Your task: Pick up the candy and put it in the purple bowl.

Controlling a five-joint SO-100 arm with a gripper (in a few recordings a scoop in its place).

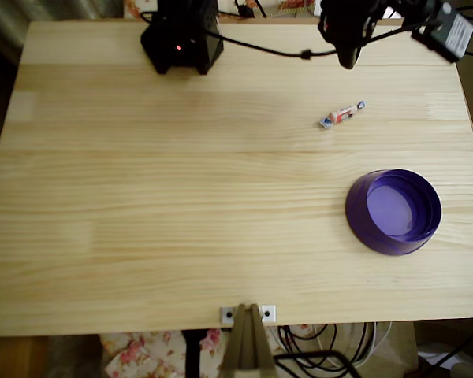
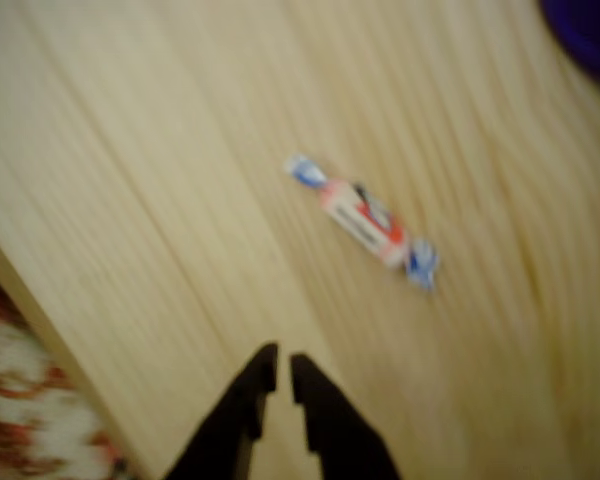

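Observation:
The candy (image 1: 341,115) lies on the wooden table, a small white wrapper with a red middle and blue twisted ends. In the wrist view the candy (image 2: 363,220) rests a short way ahead and to the right of my black gripper (image 2: 283,372), whose fingertips nearly touch with nothing between them. From overhead, the gripper (image 1: 348,60) hangs above the table's far edge, beyond the candy. The purple bowl (image 1: 359,224) stands empty at the right, nearer the front; a corner of the purple bowl (image 2: 588,35) shows in the wrist view.
The arm's black base (image 1: 181,35) sits at the far edge with a cable (image 1: 260,49) running right. A clamp (image 1: 247,315) is fixed at the front edge. The table edge (image 2: 40,310) runs close to the gripper's left in the wrist view.

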